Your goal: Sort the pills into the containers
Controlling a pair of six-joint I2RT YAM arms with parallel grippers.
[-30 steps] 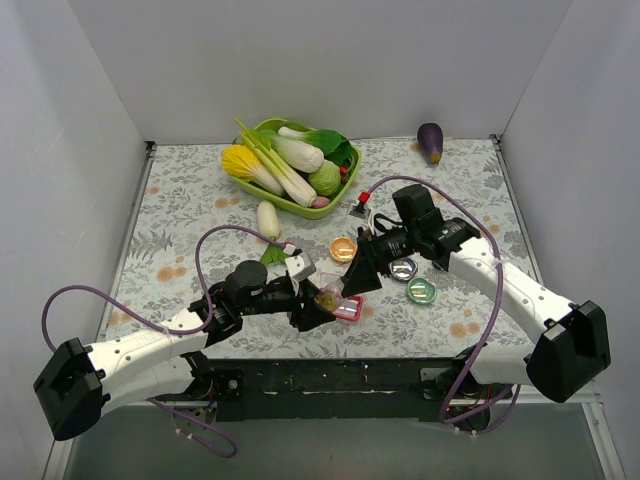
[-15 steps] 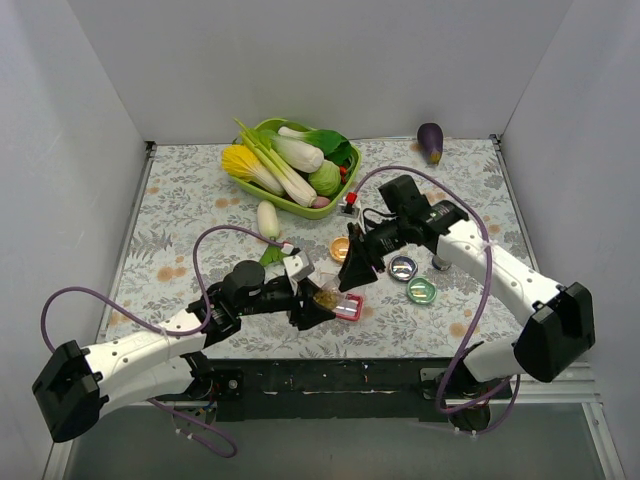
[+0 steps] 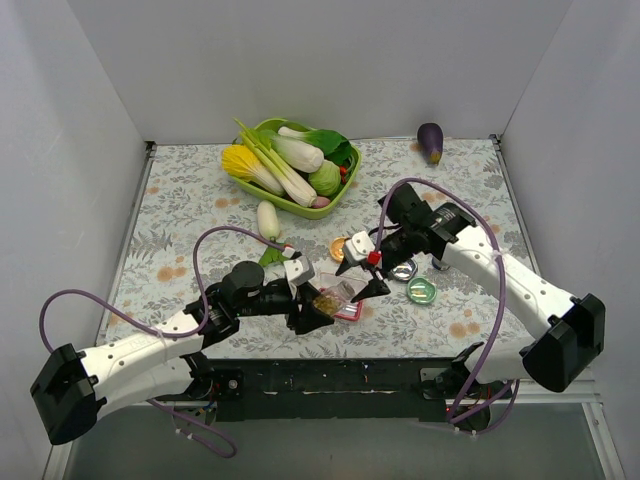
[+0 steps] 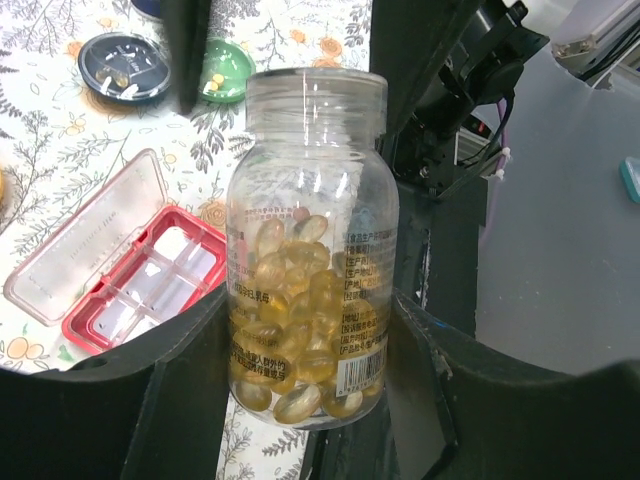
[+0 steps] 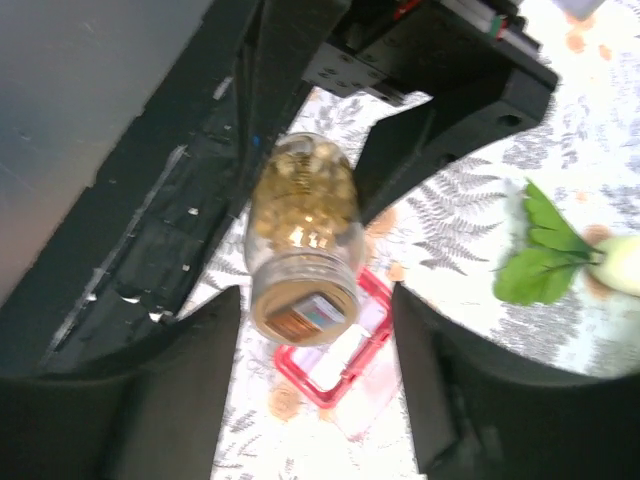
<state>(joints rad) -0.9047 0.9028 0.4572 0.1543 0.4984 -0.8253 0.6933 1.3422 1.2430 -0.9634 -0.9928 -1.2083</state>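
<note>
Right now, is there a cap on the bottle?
Yes, the bottle shows a clear cap on its mouth.

The pink-red box (image 3: pixel 349 311) at lower centre was hemmed in by a clear bottle (image 3: pixel 330 295) at its left edge, the spread right gripper (image 3: pixel 363 278) at its upper right, and small lids (image 3: pixel 421 290) further right. Bare tabletop (image 3: pixel 180 215) was left at centre left

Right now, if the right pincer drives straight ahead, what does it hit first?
Probably the capped top of the pill bottle held in the left pincer; it sits dead ahead of the right pincer. Depth unclear.
</note>
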